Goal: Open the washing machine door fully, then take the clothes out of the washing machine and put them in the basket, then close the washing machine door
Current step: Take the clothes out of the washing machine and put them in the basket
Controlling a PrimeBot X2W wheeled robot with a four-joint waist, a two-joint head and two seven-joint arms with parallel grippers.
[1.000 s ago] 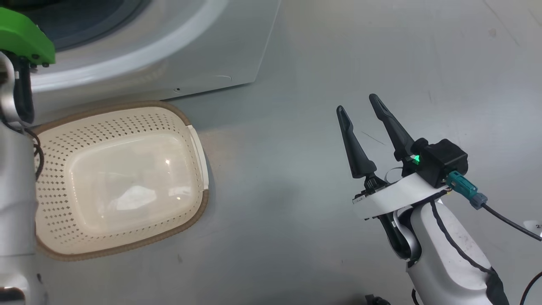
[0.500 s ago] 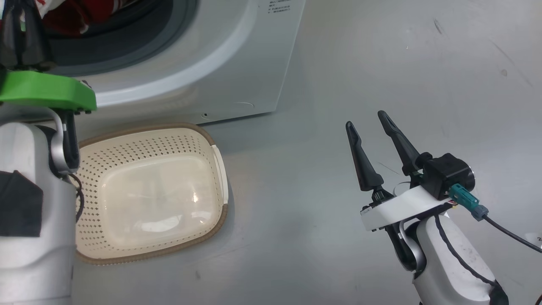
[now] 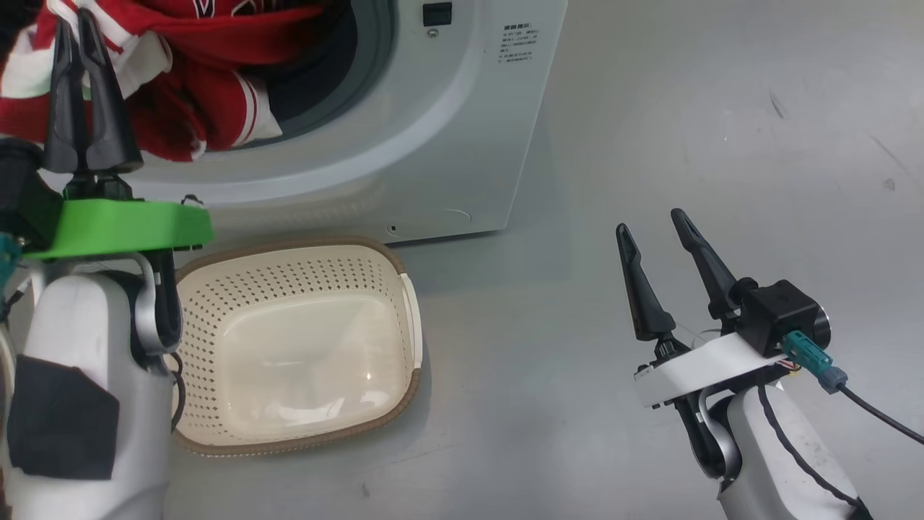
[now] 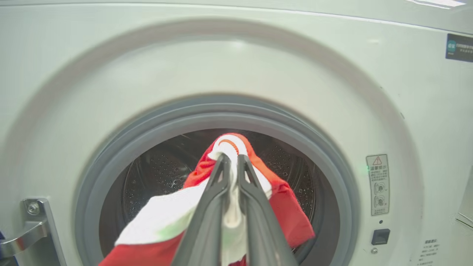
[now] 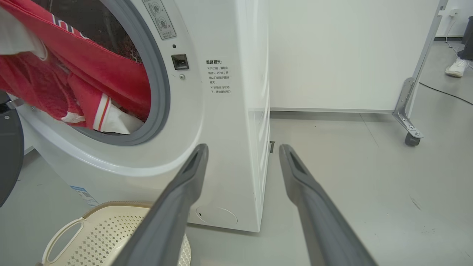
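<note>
At the washing machine (image 3: pixel 447 130) mouth, left claw (image 3: pixel 74 20) pinched shut on red striped clothes (image 3: pixel 195 108) hanging out; basket (image 3: pixel 303 278) on floor just below it; right claw (image 3: pixel 650 222) wide open, empty, farther off.

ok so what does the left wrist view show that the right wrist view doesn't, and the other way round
Left wrist view, not the right: the left gripper shut on the white trim of the clothes at the drum mouth, and a metal door hinge. Right wrist view, not the left: the open right gripper, the basket in front of the washing machine, a white partition on a castor, a person's shoe. Both: the washing machine, its grey drum ring, the red clothes hanging out.
</note>
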